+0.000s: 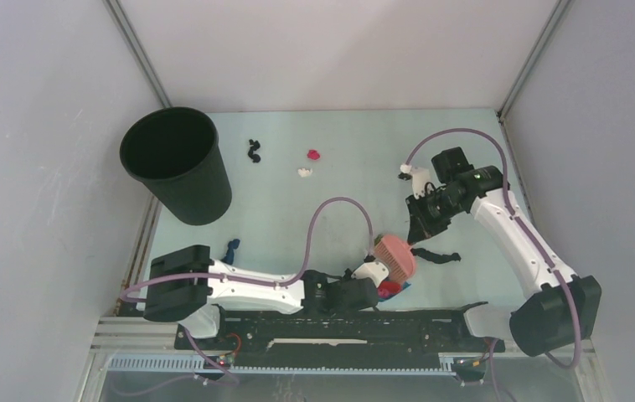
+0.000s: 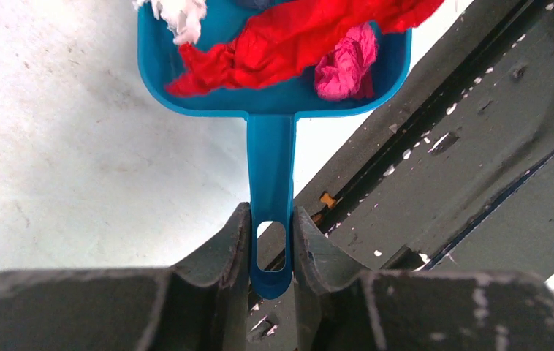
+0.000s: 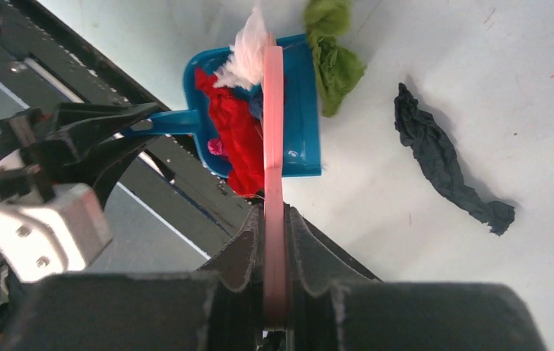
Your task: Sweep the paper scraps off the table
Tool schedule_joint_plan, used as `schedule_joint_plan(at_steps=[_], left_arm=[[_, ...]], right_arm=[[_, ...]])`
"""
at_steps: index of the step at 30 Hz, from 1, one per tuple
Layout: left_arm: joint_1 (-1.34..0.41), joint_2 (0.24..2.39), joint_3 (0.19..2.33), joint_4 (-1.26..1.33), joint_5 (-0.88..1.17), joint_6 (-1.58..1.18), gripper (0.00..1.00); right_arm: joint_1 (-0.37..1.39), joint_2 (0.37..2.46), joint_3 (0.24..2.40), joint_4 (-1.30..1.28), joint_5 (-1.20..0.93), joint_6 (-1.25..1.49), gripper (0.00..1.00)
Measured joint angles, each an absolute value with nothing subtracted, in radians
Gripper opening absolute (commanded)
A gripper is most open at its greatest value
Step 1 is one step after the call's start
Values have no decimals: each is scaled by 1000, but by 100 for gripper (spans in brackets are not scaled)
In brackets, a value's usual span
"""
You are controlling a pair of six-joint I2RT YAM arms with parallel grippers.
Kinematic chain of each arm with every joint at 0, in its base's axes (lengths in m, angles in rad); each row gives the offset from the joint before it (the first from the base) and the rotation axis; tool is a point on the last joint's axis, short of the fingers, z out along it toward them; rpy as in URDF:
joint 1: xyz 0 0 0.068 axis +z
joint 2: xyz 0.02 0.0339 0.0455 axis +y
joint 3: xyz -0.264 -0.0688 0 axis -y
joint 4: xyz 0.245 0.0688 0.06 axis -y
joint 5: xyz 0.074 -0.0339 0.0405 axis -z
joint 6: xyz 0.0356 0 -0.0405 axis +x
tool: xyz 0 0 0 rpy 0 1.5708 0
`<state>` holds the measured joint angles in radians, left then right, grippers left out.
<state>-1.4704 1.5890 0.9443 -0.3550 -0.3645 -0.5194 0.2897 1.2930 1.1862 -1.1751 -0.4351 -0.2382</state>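
Observation:
My left gripper (image 2: 271, 234) is shut on the handle of the blue dustpan (image 2: 274, 102), which rests low at the table's near edge (image 1: 400, 290). The pan holds red (image 2: 281, 40), pink (image 2: 346, 62) and white (image 2: 183, 14) paper scraps. My right gripper (image 3: 275, 234) is shut on the pink brush (image 3: 273, 146), whose head (image 1: 396, 255) stands over the pan. A green scrap (image 3: 332, 55) lies at the pan's mouth. A black scrap (image 3: 449, 161) lies on the table (image 1: 356, 142) to the right of the brush (image 1: 440, 255).
A black bin (image 1: 178, 163) stands at the back left. Loose scraps lie farther back: black (image 1: 255, 151), red-pink (image 1: 313, 154), white (image 1: 304, 172). A dark blue one (image 1: 230, 249) lies near the left arm. A black rail (image 1: 339, 322) runs along the near edge.

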Motion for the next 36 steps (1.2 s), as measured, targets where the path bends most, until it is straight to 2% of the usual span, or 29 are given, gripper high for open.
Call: schedule_joint_plan(at_steps=[11, 17, 21, 29, 36], left_arm=[[-1473, 1487, 759, -148, -371, -459, 0], [-1484, 1420, 712, -50, -384, -414, 0], [-1488, 1394, 699, -8, -392, -398, 0], [-1520, 1309, 644, 105, -442, -378, 0], [-1523, 1367, 632, 228, -478, -338, 0]], right_arm=[[241, 1266, 1228, -1218, -511, -239, 0], [212, 1279, 1448, -1281, -516, -262, 0], [126, 1271, 1534, -1267, -546, -271, 0], [-76, 1254, 1509, -1169, -601, -239, 0], [-136, 1174, 1260, -1016, -608, -191, 0]])
